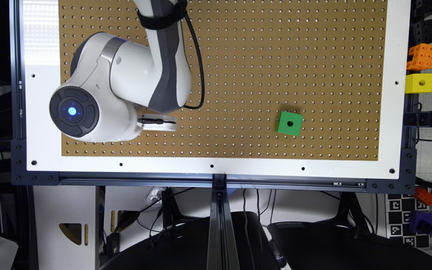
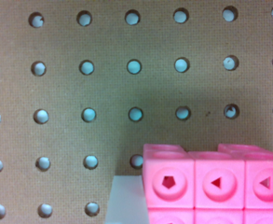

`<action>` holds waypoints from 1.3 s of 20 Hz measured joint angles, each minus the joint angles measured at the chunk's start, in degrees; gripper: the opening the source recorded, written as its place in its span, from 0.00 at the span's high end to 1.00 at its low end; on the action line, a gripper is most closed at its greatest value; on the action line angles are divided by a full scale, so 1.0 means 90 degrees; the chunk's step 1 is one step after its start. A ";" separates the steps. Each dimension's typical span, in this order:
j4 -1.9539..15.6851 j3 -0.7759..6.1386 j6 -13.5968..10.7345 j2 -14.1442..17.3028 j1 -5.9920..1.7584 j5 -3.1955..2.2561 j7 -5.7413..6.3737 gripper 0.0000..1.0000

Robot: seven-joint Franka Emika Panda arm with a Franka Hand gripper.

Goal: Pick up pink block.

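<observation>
**Pink block at the hand, lift not confirmed**

Nearest the wrist camera, the pink block [image 2: 215,184] sits close against the lens, its face showing round sockets with small shaped holes. A pale, blurred edge [image 2: 126,200] lies just beside it; it may belong to the hand, but whether the hand is apart, together or clamped on the block cannot be told.

Behind the pink block is the brown pegboard [image 2: 103,88], which appears close, so the block is probably low over the board or resting on it.

In the exterior view the arm [image 1: 126,82] bends over the pegboard, and the white part of the hand [image 1: 159,123] shows just past the wrist. The pink block is hidden under the arm there. The green cube [image 1: 289,123] lies on the board, well apart from the hand toward the exterior view's right. Beyond the tabletop's white rim [image 1: 216,167], an orange block [image 1: 421,56] and a yellow cube [image 1: 419,83] sit farther out than the green cube.

My judgement: the approach looks done. What is left is the lift.
</observation>
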 joint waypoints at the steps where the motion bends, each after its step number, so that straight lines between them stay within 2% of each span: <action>1: -0.0001 0.0000 -0.0006 0.0000 0.0000 0.0000 0.0000 1.00; 8: 0.0000 0.0000 -0.0055 -0.0059 0.0000 0.0000 0.0000 1.00; 11: 0.0001 0.0001 -0.0221 -0.0219 0.0000 0.0000 0.0000 1.00; 18: 0.0000 0.0002 -0.0963 -0.0914 0.0000 0.0000 0.0000 1.00; 21: 0.0000 0.0003 -0.1140 -0.1095 0.0000 0.0000 0.0000 1.00; 26: 0.0001 0.0003 -0.1262 -0.1244 0.0000 0.0000 0.0000 1.00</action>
